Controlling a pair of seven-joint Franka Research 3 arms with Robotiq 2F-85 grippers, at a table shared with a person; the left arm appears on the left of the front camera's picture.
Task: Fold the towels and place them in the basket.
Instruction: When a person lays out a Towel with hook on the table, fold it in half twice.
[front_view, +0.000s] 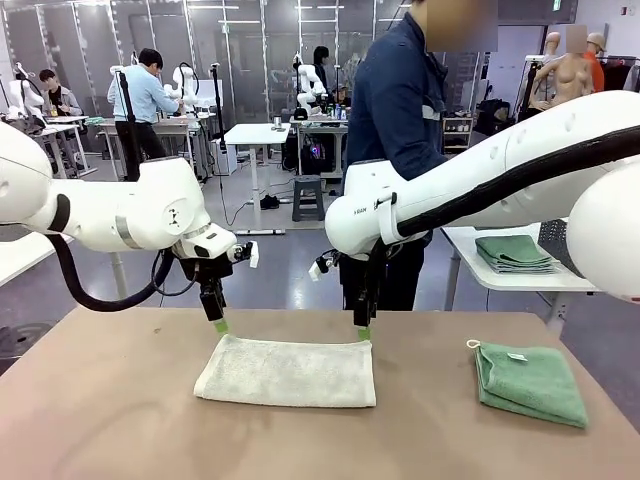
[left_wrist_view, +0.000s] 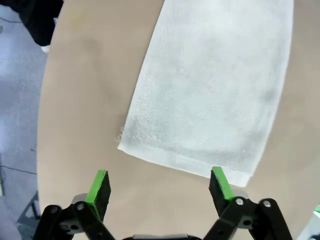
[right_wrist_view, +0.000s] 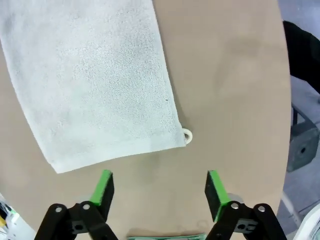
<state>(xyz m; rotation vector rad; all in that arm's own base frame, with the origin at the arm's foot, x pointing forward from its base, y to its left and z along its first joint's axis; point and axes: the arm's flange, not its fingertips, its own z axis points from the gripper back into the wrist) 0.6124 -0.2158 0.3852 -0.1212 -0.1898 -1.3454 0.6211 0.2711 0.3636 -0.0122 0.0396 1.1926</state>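
A cream towel (front_view: 287, 372) lies folded flat in the middle of the table; its short end also appears in the left wrist view (left_wrist_view: 215, 90) and the right wrist view (right_wrist_view: 90, 80). My left gripper (front_view: 220, 325) hangs open just above its far left corner, fingers (left_wrist_view: 100, 190) spread with nothing between. My right gripper (front_view: 364, 333) hovers open over the far right corner, where a small loop tag (right_wrist_view: 187, 136) sticks out. A folded mint green towel (front_view: 528, 381) with a white tag lies at the right. The basket is partly in view.
A person (front_view: 400, 110) in dark clothes stands at the table's far edge behind my right arm. A side table (front_view: 520, 275) at the right carries a stack of green towels (front_view: 515, 252). Bare brown tabletop (front_view: 110, 400) lies left of and in front of the cream towel.
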